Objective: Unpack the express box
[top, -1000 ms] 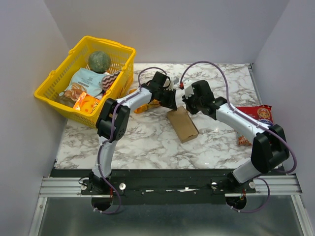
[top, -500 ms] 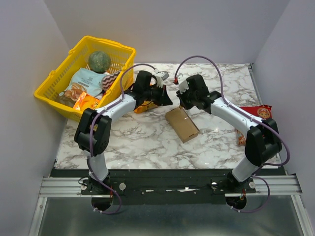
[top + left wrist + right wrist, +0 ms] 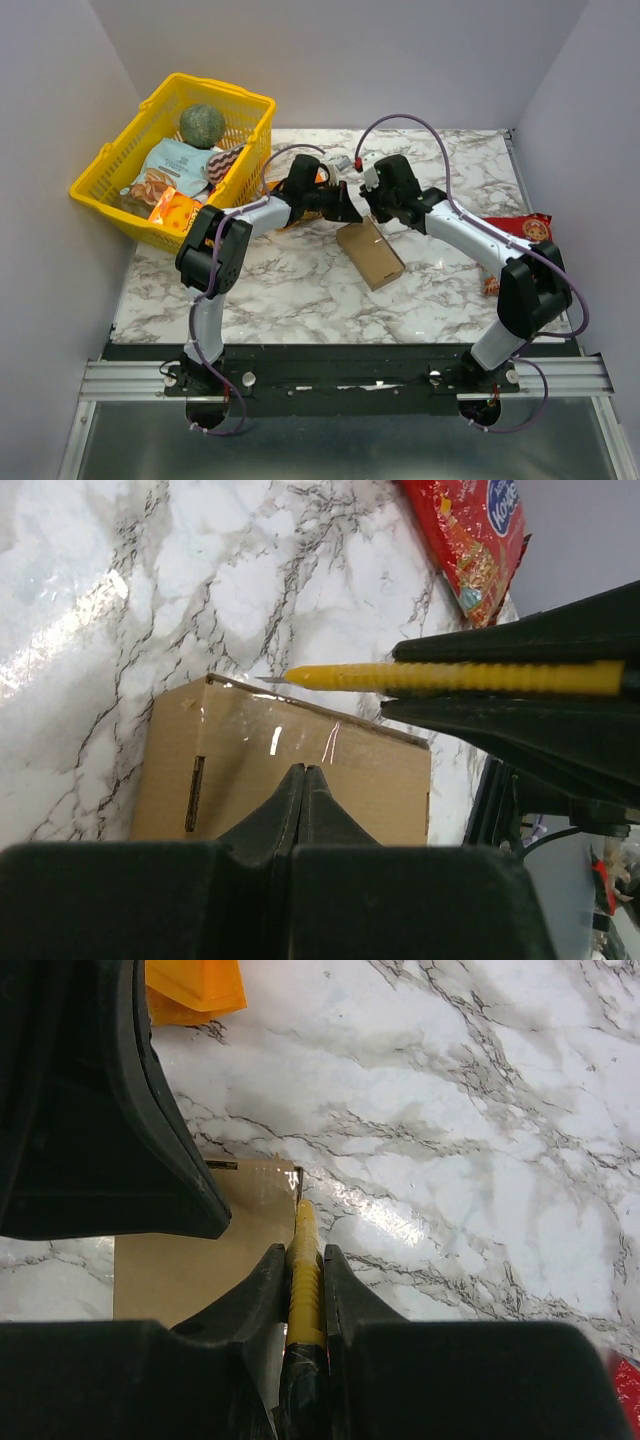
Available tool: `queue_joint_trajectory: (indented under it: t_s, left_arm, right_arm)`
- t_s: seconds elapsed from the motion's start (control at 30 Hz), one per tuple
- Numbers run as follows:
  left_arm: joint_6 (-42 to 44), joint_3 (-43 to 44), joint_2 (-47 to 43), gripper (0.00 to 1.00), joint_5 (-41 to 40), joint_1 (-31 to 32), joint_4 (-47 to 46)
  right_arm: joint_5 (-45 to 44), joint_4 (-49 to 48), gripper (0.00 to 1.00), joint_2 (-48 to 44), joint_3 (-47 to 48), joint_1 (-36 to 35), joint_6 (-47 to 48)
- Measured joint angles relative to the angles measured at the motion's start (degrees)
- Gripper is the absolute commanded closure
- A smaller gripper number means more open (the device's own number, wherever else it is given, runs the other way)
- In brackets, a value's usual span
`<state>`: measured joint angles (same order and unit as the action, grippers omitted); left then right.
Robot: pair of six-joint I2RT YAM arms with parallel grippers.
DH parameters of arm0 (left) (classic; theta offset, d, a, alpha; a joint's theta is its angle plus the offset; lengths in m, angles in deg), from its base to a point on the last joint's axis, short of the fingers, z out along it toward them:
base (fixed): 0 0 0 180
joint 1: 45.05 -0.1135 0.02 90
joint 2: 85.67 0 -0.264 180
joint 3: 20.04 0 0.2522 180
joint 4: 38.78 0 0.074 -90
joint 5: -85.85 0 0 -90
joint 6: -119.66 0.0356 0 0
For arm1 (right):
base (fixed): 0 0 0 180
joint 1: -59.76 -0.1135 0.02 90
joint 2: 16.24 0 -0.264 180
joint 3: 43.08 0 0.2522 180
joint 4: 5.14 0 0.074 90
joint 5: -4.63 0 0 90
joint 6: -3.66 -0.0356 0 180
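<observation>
- We see a white marble-patterned table (image 3: 300, 290) enclosed by plain grey walls, with two robot arms reaching in from its near edge.
- A yellow plastic lattice basket (image 3: 228, 90) holding groceries sits at the far left, well apart from the work.
- The express box, a flat brown cardboard box (image 3: 370, 253), lies unopened at the middle of the table, between the two wrists.
- A red snack bag (image 3: 525, 232) lies by the right edge.
- An orange snack packet (image 3: 195, 985) lies just beyond the box.
- The left gripper (image 3: 304, 772) is pinched together on nothing, its tips over the box's top face. We cannot tell whether they touch it.
- The right gripper (image 3: 303, 1258) clamps a yellow ridged cutter (image 3: 450, 677). Its thin blade tip sits at the box's far edge, near a corner.
- We judge the step in hand to be slitting the seal.
- To do it well, we would press the left tips down on the lid to pin the box.
- We would keep those tips off the cutting line.
- We would draw the blade shallow along the edge, so that the contents stay unharmed.
</observation>
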<state>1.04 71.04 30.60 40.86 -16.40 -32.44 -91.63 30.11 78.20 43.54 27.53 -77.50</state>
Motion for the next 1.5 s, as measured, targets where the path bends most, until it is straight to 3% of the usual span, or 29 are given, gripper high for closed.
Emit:
queue_joint_trajectory:
  t_s: [0.47, 1.5]
  left_arm:
    - [-2.29, 0.39, 4.90, 1.00, 0.02, 0.55, -1.68]
    - [-1.64, 2.08, 5.18, 1.00, -1.73, 0.74, 0.11]
  right_arm:
    - [-1.03, -0.46, 1.00, 0.00, -0.81, -0.68, -0.31]
    - [-1.60, -0.42, 1.00, 0.00, 1.22, -1.20, -4.57]
